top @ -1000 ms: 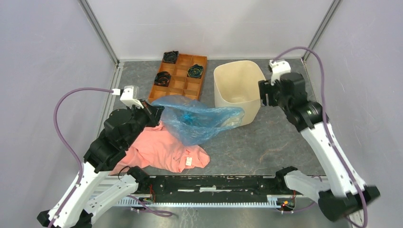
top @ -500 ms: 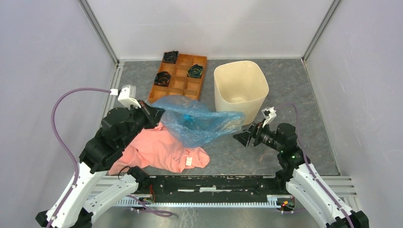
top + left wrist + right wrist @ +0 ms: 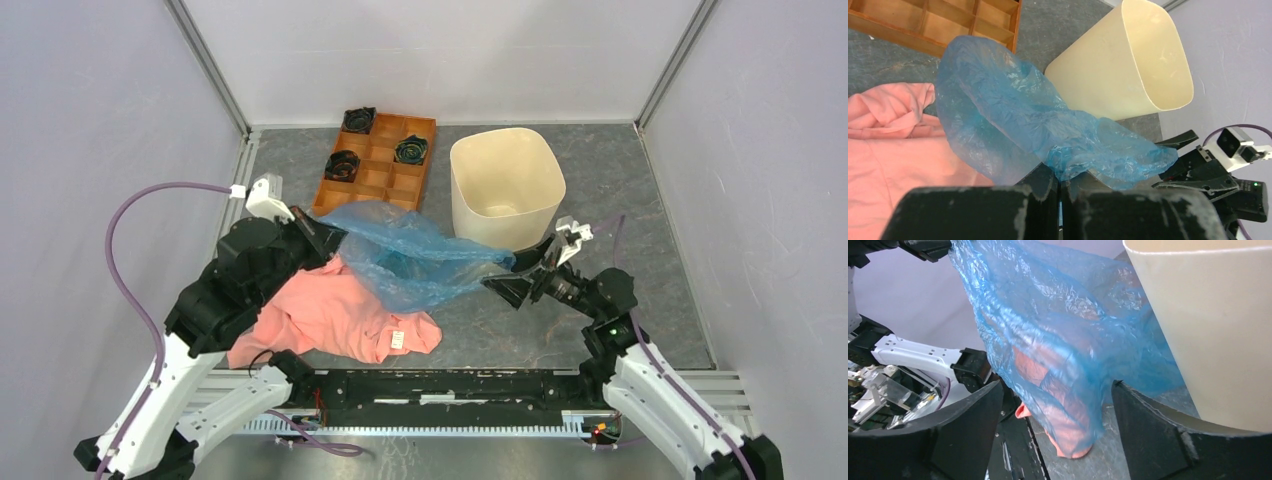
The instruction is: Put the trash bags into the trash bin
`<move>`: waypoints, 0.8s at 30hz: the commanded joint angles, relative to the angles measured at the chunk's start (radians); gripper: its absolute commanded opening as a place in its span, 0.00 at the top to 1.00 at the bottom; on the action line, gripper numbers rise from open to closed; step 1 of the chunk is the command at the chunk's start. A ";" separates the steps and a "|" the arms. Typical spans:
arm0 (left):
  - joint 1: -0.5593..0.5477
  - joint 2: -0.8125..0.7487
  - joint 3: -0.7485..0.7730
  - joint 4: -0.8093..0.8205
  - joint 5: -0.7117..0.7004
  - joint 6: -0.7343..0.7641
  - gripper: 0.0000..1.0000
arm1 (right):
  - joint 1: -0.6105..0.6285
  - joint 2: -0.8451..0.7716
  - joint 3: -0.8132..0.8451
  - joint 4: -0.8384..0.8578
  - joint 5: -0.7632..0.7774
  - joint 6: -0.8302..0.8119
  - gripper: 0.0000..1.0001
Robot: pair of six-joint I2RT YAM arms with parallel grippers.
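Holding thin translucent light-blue plastic bag: left gripper, jaws pinched on it.
Right gripper spread wide at bag's free end, beside tall cream-beige plastic bin.

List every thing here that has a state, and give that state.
trash bin: upright, looks empty
trash bag: held aloft, outside trash bin
left hand: shut on trash bag
right hand: open, at the bag's free end
pink garment: crumpled on table
tray: three compartments occupied
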 commanded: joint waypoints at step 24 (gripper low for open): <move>-0.001 0.668 0.991 0.410 0.572 0.226 0.98 | 0.318 0.541 1.298 -0.668 0.678 -0.551 1.00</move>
